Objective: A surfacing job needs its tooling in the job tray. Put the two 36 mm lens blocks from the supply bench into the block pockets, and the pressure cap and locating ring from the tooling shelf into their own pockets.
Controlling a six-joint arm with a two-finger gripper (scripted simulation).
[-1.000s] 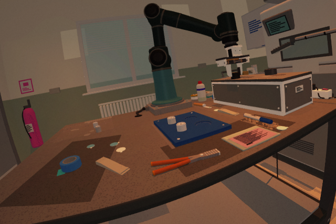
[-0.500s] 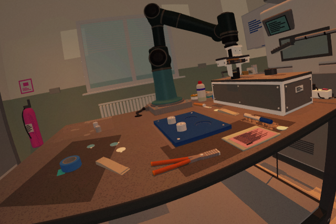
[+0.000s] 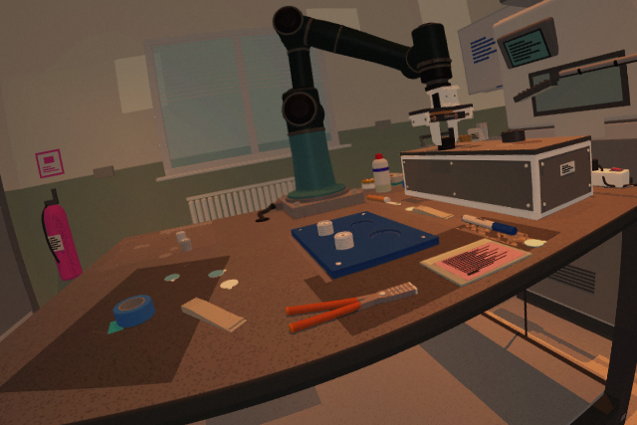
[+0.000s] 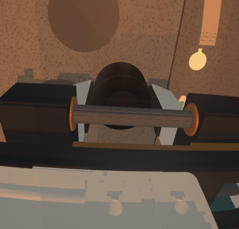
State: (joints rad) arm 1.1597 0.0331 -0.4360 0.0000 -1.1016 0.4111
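Observation:
A dark round pressure cap [image 4: 120,94] [image 3: 446,143] sits on the left part of the tooling shelf [image 3: 496,173] and is held by my closed gripper [image 3: 445,140] [image 4: 120,99]. A second dark round piece, the locating ring [image 3: 513,135], rests further right on the shelf top. The blue job tray [image 3: 364,241] lies on the table in front of the arm's base. Two white ribbed lens blocks [image 3: 325,227] [image 3: 343,240] stand in its left pockets. Two round pockets [image 3: 375,229] on its right side are empty.
Behind the shelf stands a grey machine [image 3: 571,60] with a screen. A white bottle [image 3: 381,172] stands left of the shelf. A marker [image 3: 489,225], a pink sheet [image 3: 476,260], orange-handled pliers [image 3: 350,304], a blue tape roll [image 3: 134,310] and two small blocks [image 3: 183,241] lie on the table.

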